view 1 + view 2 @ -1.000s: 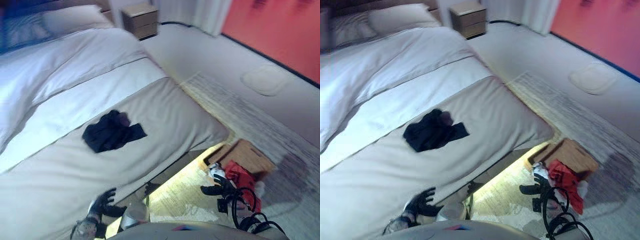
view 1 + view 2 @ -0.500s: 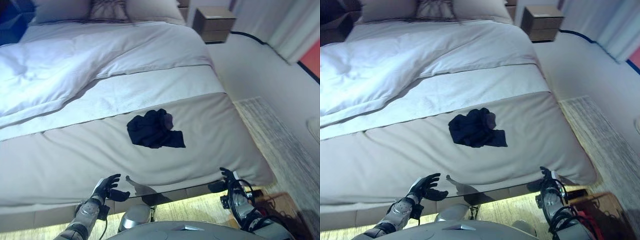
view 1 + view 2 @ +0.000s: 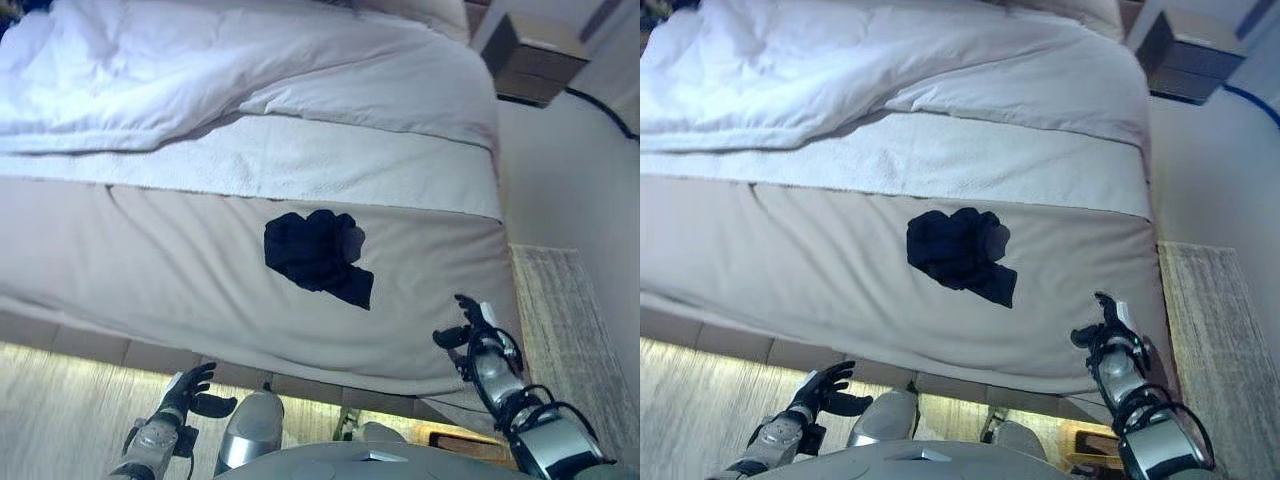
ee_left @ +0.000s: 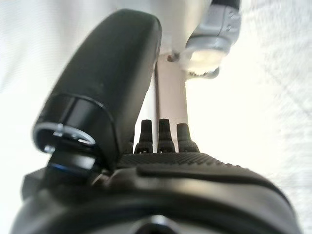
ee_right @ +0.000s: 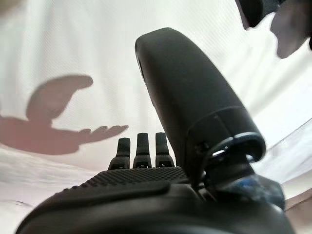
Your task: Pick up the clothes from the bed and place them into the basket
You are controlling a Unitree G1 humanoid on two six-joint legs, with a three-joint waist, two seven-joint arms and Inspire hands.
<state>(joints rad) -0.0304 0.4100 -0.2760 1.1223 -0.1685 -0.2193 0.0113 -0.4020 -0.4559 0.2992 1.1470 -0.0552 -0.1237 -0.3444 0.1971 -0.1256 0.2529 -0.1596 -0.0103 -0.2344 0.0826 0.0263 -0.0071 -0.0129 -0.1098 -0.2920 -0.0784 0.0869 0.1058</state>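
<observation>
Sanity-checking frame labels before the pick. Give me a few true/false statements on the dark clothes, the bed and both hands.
1. The dark navy crumpled garment lies on the beige bed cover. True.
2. The right hand is closed around the garment. False: it is open beside the bed's corner, holding nothing, apart from the garment.
3. The left hand is low, below the bed's edge, with relaxed fingers. True.
4. The garment rests on the white duvet. False: the duvet is further up the bed, with a white sheet strip between.
5. A wooden nightstand stands beyond the bed's far corner. True.
6. Some clothes are already in a hand. False: both hands are empty.
</observation>
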